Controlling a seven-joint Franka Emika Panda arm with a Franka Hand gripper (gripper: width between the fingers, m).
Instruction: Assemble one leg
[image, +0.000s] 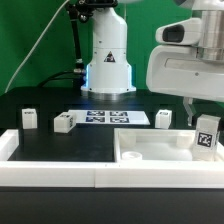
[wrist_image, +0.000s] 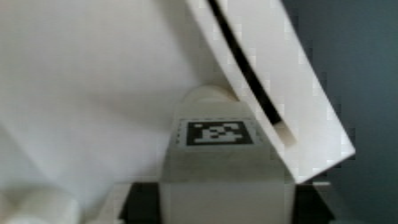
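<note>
The large flat white plastic tray-like piece (image: 150, 150) lies at about five o'clock on the black worktop (image: 50, 145). Over its near right corner stands the leg (image: 206, 134), a stubby white plastic post with a square black-and-white tag on its face, upright and right at the tray's right end. Whether its foot touches the tray floor cannot be told.

The robot's white gripper (image: 205, 118) hangs directly above this leg, and its fingers (image: 196, 108) come down around the post's top. In the wrist view the leg (wrist_image: 217, 150) fills the middle, tag facing the camera, with a slanted white edge of the tray (wrist_image: 267, 70) beside it. The fingers appear closed on the leg.

Counted, there are four white tagged posts: the held one plus three loose on the worktop, at nine o'clock (image: 30, 118), ten o'clock (image: 65, 122) and two o'clock (image: 163, 118). One marker board (image: 112, 118) lies at twelve o'clock, before the arm's white base (image: 108, 65).
</note>
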